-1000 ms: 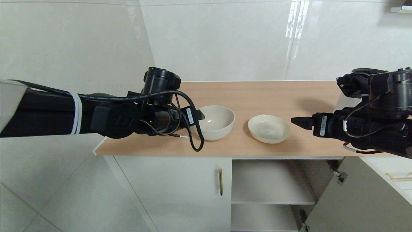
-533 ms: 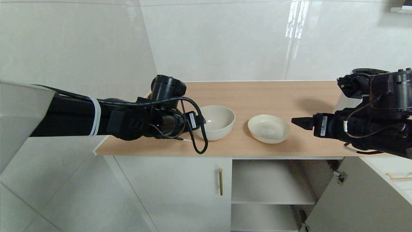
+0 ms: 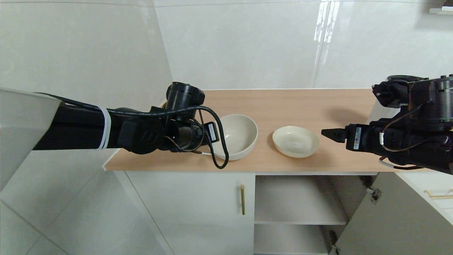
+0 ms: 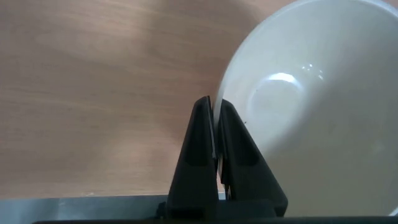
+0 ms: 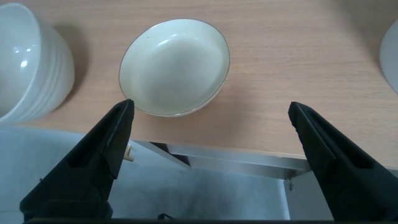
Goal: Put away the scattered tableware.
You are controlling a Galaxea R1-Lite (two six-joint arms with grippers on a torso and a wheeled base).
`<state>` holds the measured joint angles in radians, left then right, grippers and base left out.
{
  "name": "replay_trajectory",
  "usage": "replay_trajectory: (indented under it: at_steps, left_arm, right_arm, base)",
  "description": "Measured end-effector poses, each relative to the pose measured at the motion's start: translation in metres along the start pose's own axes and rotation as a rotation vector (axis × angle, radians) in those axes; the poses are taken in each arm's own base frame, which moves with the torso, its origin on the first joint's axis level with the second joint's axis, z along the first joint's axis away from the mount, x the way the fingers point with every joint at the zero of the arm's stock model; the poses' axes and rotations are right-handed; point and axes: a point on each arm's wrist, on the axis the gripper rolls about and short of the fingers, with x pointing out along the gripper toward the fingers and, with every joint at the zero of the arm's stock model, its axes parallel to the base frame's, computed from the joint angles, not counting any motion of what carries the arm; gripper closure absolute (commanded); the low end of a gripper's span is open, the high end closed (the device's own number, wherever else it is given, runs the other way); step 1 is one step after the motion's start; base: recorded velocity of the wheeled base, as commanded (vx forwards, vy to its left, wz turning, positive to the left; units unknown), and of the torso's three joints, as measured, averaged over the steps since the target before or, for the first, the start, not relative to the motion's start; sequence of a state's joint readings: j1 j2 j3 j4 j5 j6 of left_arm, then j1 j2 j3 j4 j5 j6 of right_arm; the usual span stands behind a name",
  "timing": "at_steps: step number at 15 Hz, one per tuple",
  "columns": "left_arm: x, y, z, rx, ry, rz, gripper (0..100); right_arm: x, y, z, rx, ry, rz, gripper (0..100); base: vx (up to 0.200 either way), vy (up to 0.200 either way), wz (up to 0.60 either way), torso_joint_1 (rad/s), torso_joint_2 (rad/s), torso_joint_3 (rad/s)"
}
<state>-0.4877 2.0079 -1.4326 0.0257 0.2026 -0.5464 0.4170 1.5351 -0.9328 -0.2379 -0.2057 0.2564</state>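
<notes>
A deep white bowl stands tilted on the wooden counter, its left side dipped. My left gripper is shut on that bowl's left rim; in the left wrist view the gripper pinches the rim of the bowl. A shallow cream dish rests flat to the bowl's right. My right gripper hovers just right of the dish, open and holding nothing. Its wrist view has the gripper wide apart, with the dish and the deep bowl beyond.
Below the counter, the right cabinet door stands open on bare shelves. The left door with a gold handle is closed. A white rounded thing shows at the counter's right end. Tiled wall behind.
My left gripper advanced to the deep bowl and closed on its rim, and the bowl has tipped down toward its left side. The right arm has barely moved.
</notes>
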Motion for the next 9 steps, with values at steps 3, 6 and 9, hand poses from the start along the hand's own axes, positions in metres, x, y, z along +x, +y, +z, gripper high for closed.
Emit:
replay_trajectory:
  at_steps: [3,6,9]
  left_arm:
    - [-0.011,-0.001,0.005,-0.009,-0.02,-0.013,100]
    - [-0.031,0.0,0.011,-0.017,-0.045,-0.032,100]
    - [-0.062,0.003,0.013,-0.019,-0.07,-0.103,100]
  right_arm:
    - [0.0,0.0,-0.001,-0.001,0.004,0.001,0]
    - [0.001,-0.001,-0.006,-0.009,0.02,0.001,0]
    - [0.005,0.0,-0.005,-0.007,0.021,-0.007,0]
  base:
    - [0.0,0.0,0.0,0.0,0.0,0.0]
    - [0.0,0.0,0.0,0.0,0.0,0.0]
    - [0.0,0.0,0.0,0.0,0.0,0.0]
